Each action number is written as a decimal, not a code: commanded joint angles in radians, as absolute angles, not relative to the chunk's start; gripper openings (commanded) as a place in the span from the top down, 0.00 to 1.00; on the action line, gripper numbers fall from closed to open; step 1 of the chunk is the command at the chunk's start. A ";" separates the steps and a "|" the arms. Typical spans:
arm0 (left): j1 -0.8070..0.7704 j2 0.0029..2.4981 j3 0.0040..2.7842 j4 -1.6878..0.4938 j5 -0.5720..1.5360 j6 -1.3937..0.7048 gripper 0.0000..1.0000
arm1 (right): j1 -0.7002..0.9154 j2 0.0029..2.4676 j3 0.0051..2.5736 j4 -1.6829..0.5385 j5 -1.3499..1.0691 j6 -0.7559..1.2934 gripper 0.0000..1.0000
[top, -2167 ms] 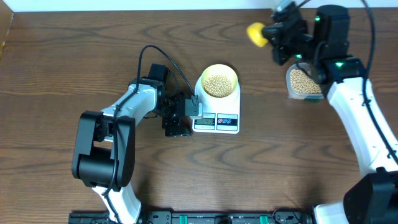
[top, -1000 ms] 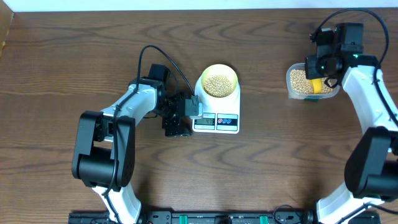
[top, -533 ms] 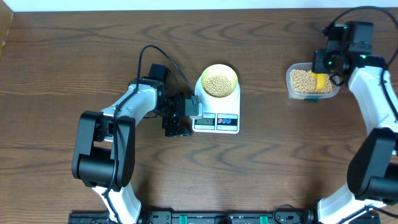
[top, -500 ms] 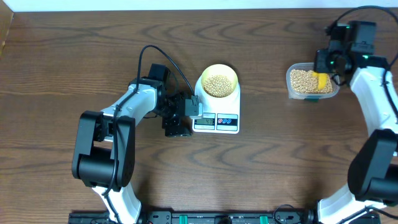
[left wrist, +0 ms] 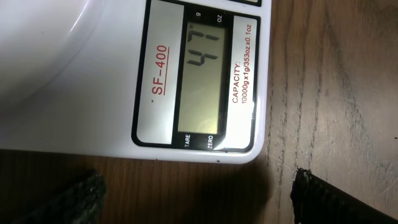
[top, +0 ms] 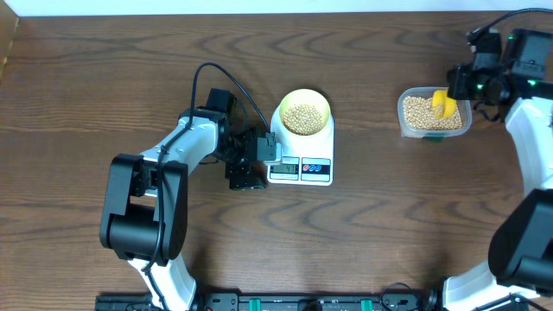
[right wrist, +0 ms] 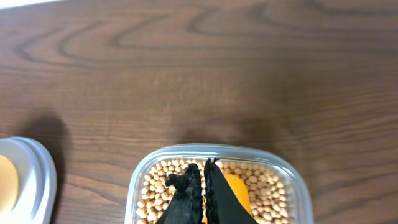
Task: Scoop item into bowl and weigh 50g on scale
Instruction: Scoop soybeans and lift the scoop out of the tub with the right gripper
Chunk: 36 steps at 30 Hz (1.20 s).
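The white scale stands mid-table with the pale yellow-green bowl on it. The bowl holds tan beans. In the left wrist view the scale shows its display, which seems to read 47 g. My left gripper is open and empty beside the scale's left front corner; its fingertips frame the display. My right gripper is shut on a yellow scoop, which rests among beans in the clear tub. The right wrist view shows the shut fingers over the scoop.
The clear plastic tub of beans sits at the back right, about a hand's width right of the scale. The scale's rounded edge shows at the left of the right wrist view. A pale strip runs along the table's far edge.
My right arm brought the yellow scoop from above the table's back middle down into the tub. The left arm, scale and bowl have not moved.
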<state>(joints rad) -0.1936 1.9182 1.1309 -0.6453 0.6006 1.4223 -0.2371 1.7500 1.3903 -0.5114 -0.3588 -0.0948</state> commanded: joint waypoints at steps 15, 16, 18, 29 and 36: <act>-0.196 1.924 1.120 -0.646 0.613 1.440 0.02 | -0.528 1.697 1.393 -0.532 -1.007 -0.064 0.99; -0.196 1.924 1.120 -0.646 0.613 1.440 0.02 | -0.540 1.697 1.393 -0.532 -1.028 -0.064 0.99; -0.196 1.924 1.120 -0.646 0.613 1.439 0.03 | -0.557 1.698 1.393 -0.532 -1.055 -0.064 0.99; -0.196 1.924 1.120 -0.646 0.613 1.439 0.02 | -0.564 1.702 1.393 -0.532 -1.118 -0.064 0.99; -0.196 1.924 1.120 -0.646 0.613 1.439 0.03 | -0.562 1.703 1.393 -0.563 -0.986 -0.065 0.99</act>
